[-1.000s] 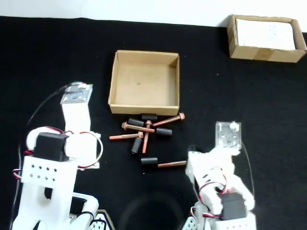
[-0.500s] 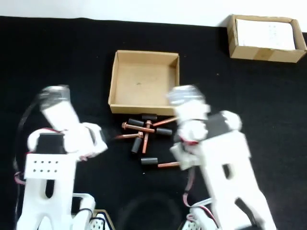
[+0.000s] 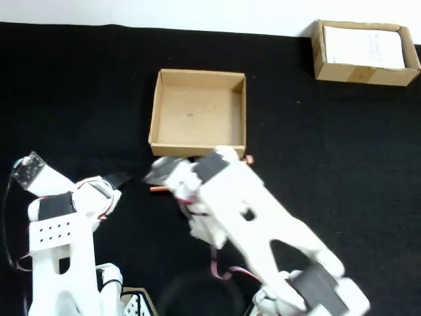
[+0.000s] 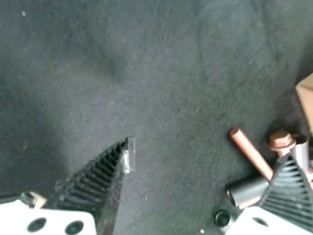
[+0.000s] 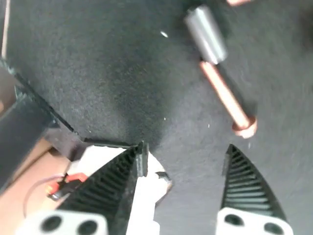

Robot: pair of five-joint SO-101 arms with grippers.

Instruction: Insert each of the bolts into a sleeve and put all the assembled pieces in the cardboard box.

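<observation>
Copper bolts and dark sleeves lie in a loose pile on the black table just in front of the cardboard box (image 3: 197, 151). In the high view the right arm stretches over this pile and hides most of it; a bolt tip (image 3: 158, 189) and a bolt head (image 3: 248, 158) stick out. My right gripper (image 5: 186, 147) is open above the cloth, short of a bolt (image 5: 227, 100) and a sleeve (image 5: 205, 34) lying end to end. My left gripper (image 4: 208, 151) is open and low over the table, with a bolt (image 4: 249, 154) and a sleeve (image 4: 244, 191) beside one finger (image 4: 288, 186).
A second cardboard box (image 3: 335, 69) holding white paper stands at the far right corner. The left arm's base (image 3: 62, 257) sits at the near left. The right arm crowds the strip in front of the box. Bare black cloth lies to the left and right.
The right arm swung from the near right up and leftward over the pile. The left arm dropped and turned, its gripper now low and pointing toward the pile.
</observation>
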